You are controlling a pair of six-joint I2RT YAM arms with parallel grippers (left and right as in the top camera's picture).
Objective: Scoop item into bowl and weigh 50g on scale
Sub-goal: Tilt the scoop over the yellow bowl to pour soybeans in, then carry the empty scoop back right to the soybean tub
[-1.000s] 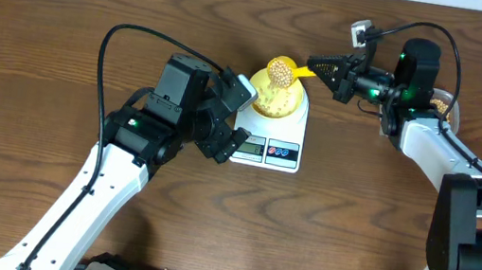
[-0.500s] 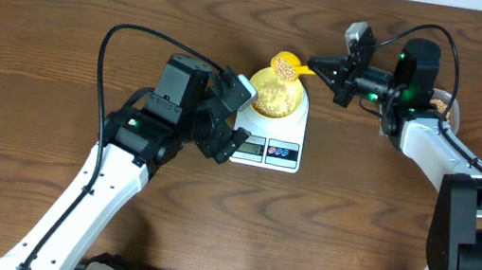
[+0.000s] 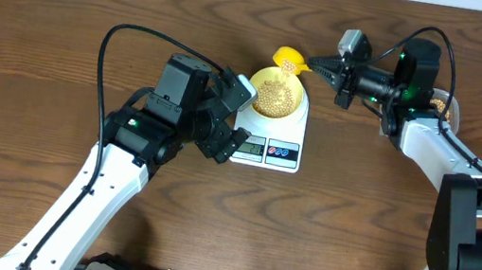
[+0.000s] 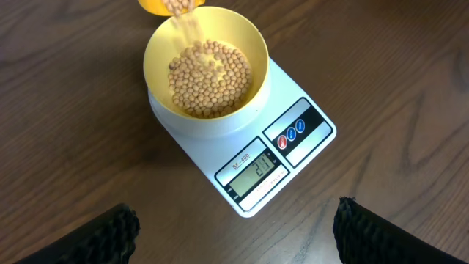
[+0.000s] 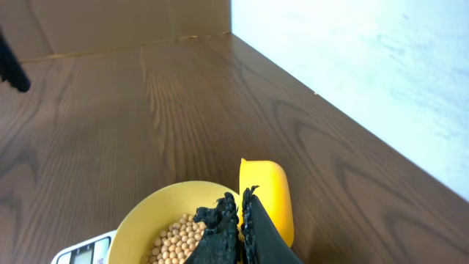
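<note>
The pale-yellow bowl [image 3: 277,93] sits on the white scale [image 3: 268,144] and holds a layer of tan beans [image 4: 209,77]. My right gripper [image 3: 320,67] is shut on the handle of a yellow scoop [image 3: 287,61], tipped on its side over the bowl's far rim. In the left wrist view beans fall from the scoop [image 4: 167,6] into the bowl [image 4: 253,51]. The scale's LCD [image 4: 256,170] shows digits I cannot read surely. My left gripper [image 4: 234,231] is open and empty, hovering to the left of the scale [image 4: 304,150]. The right wrist view shows the scoop [image 5: 265,198] beside the bowl [image 5: 139,220].
A container with beans [image 3: 442,105] stands at the far right, mostly hidden behind my right arm. A pale wall [image 5: 366,81] borders the table's far edge. Bare brown wood lies around the scale.
The right gripper has rolled the scoop over; its heap of beans has gone into the bowl, which now holds more. The left arm has not moved.
</note>
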